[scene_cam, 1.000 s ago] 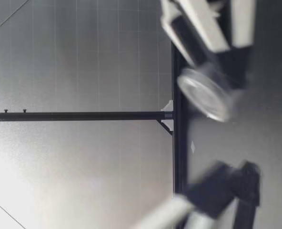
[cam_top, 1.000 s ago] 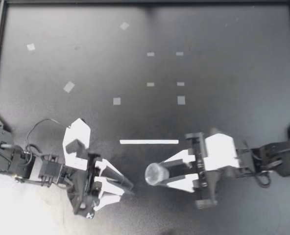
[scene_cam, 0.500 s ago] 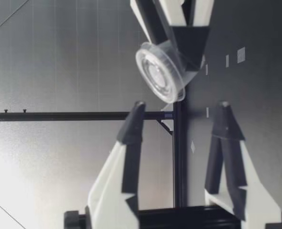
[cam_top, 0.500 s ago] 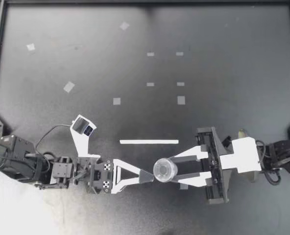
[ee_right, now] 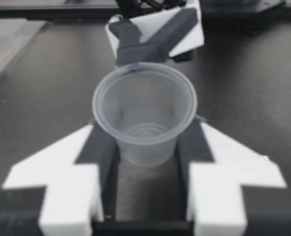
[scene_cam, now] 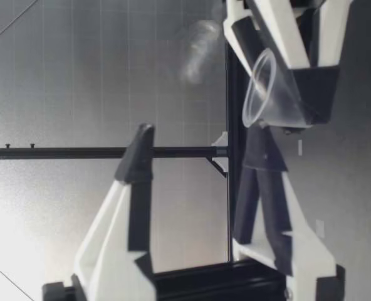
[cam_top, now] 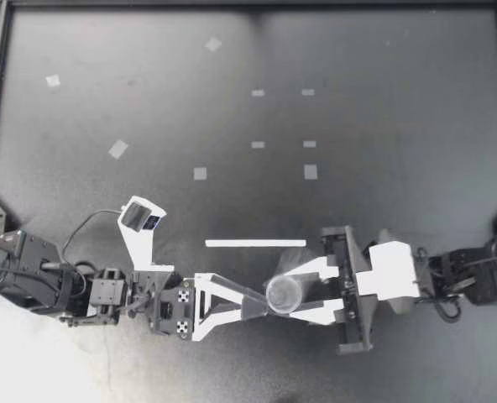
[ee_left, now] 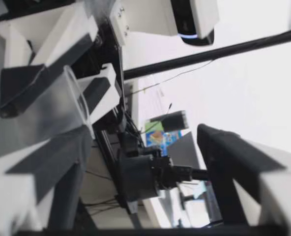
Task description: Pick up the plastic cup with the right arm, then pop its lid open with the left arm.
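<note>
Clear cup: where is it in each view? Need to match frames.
Top: cup between right gripper fingers, at left gripper's tip.
Low: cup in right gripper, farther from camera than left gripper's fingers.
Left wrist: cup ahead of left gripper, beside one finger.
Right wrist: cup between the fingers, mouth toward camera.
Landmark: right gripper's fingers clasping it, in all four.

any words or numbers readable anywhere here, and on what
None can be read.
Tape marks on the table: blank.
Clear cup: no print.
Squares on the left arm: dots, no letters.
Coloured item behind, left wrist view: too blurred.
</note>
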`<action>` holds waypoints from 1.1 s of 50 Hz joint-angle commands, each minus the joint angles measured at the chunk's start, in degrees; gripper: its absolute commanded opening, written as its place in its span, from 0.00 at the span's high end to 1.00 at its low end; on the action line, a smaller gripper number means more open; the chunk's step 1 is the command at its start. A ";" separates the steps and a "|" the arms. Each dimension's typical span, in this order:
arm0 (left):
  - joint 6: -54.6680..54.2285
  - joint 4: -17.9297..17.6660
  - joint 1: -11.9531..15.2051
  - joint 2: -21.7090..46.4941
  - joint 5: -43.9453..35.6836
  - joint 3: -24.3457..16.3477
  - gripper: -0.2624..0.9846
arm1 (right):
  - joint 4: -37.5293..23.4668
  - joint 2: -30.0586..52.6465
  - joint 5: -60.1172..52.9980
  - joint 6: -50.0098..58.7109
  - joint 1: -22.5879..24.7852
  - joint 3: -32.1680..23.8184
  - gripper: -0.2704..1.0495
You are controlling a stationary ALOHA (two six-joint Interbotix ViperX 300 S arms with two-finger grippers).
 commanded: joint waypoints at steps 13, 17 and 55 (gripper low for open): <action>11.25 0.70 0.00 -5.45 -5.27 2.81 0.20 | 0.44 -3.87 5.45 2.46 2.02 1.49 0.56; 20.04 0.79 0.00 -5.71 -4.75 5.27 0.20 | 0.35 -7.47 7.47 2.46 2.11 1.67 0.56; 72.51 0.18 0.00 -12.39 20.57 5.36 0.20 | 0.35 -17.14 8.17 2.20 2.11 4.04 0.56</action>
